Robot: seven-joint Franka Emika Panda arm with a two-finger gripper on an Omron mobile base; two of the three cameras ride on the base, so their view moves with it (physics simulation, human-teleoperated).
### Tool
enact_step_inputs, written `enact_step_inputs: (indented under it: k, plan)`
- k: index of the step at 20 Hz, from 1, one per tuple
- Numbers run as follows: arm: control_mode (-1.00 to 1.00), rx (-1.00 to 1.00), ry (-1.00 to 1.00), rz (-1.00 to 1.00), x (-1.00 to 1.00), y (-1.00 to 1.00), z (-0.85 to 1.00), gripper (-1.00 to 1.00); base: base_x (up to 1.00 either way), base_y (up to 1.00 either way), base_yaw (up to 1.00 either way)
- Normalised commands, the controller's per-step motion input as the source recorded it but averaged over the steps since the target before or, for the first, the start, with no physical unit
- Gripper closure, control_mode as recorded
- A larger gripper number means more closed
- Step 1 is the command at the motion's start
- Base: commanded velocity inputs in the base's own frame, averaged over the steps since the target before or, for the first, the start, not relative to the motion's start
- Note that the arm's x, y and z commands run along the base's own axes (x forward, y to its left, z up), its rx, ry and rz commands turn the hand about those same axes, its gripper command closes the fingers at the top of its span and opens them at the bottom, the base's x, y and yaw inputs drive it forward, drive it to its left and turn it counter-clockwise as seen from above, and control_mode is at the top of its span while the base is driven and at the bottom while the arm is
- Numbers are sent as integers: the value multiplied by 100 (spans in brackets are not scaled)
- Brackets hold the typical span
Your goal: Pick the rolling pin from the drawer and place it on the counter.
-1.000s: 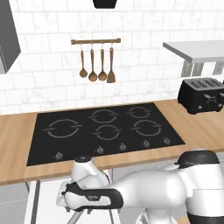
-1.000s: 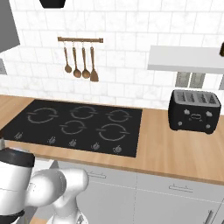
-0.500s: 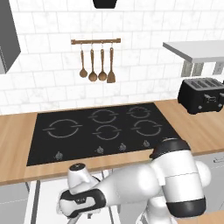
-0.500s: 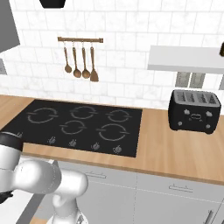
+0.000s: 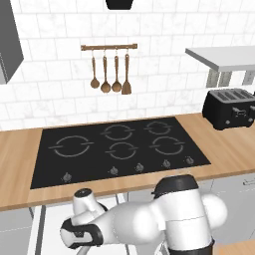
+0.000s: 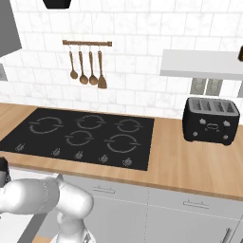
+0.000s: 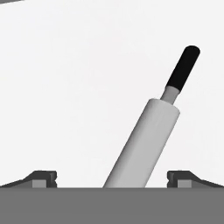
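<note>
The rolling pin [image 7: 146, 138], a light grey cylinder with a black handle [image 7: 183, 65] at its far end, lies on the drawer's flat white floor [image 7: 65, 87]. My gripper [image 7: 112, 179] hangs open just above it, one dark fingertip [image 7: 43, 178] on each side of the pin's near part. Neither fingertip touches the pin. In the left base view my arm bends down at the lower left, its wrist [image 5: 79, 234] over the pulled-out drawer [image 5: 42, 226] below the counter [image 5: 234, 149]. The pin's near end is hidden at the bottom of the hand view.
A black cooktop [image 5: 119, 144] is set into the wooden counter [image 6: 190, 166]. A black toaster [image 6: 211, 118] stands at the right under a grey wall shelf [image 6: 204, 64]. Wooden spoons and a spatula [image 5: 109, 74] hang on the tiled wall. Grey cabinet fronts [image 6: 190, 213] run below.
My arm has swung left and lower, carrying the wrist down toward the drawer. The jaws have stayed open.
</note>
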Motion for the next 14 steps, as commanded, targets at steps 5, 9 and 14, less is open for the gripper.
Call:
enact_step_inputs:
  k: [5, 9, 14]
  plan:
    - [-100, -3, 0, 0, 6, 6, -42, -100, 0, 0, 0]
    - [-100, -1, 0, 0, 9, 13, -42, -100, 0, 0, 0]
    - [-100, -1, -1, -3, -41, -5, -57, 100, 0, 0, 0]
